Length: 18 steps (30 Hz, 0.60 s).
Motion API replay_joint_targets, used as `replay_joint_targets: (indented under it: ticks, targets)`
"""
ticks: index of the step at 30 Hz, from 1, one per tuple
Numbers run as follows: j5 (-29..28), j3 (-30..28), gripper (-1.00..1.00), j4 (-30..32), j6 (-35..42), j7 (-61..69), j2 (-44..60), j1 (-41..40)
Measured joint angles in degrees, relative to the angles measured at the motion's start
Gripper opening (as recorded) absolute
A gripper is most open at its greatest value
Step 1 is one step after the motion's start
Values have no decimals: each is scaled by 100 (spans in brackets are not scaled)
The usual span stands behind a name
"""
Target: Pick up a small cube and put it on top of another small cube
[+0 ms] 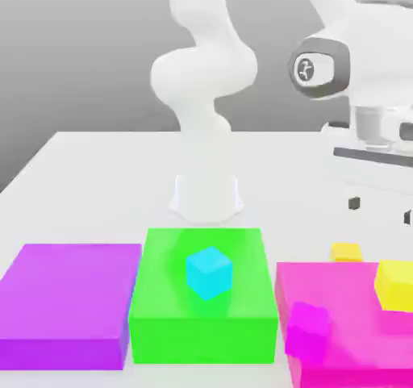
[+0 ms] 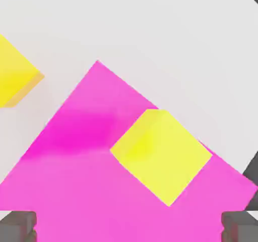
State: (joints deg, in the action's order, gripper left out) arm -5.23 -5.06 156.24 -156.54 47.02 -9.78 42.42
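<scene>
The small golden-yellow cube [image 1: 347,252] [image 2: 12,70] rests on the white table just behind the magenta platform [image 1: 347,342]. A cyan cube [image 1: 209,271] of about the same size sits on the green platform [image 1: 202,322] in the middle. My gripper [image 1: 381,209] [image 2: 128,228] hangs open and empty at the exterior view's right, above the far edge of the magenta platform [image 2: 80,175]. It is well clear of both cubes. In the hand view its two dark fingertips [image 2: 17,226] frame a paler lemon-yellow cube [image 2: 161,155] lying on the magenta surface, with the golden cube off to one side.
The lemon-yellow cube [image 1: 395,285] and a magenta cube [image 1: 309,323] sit on the magenta platform. A purple platform [image 1: 68,302] lies at the exterior view's left. The arm's white base [image 1: 207,189] stands behind the green platform on the white table [image 1: 97,185].
</scene>
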Motion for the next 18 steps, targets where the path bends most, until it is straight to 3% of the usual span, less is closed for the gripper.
replay_joint_targets:
  ticks: [10,17,18]
  targets:
    - [461,251,0,637,-651,2826,925,895]
    - [759,414,0,483,-1729,3300,2251,834]
    - [762,427,-100,449,-1889,3304,2448,820]
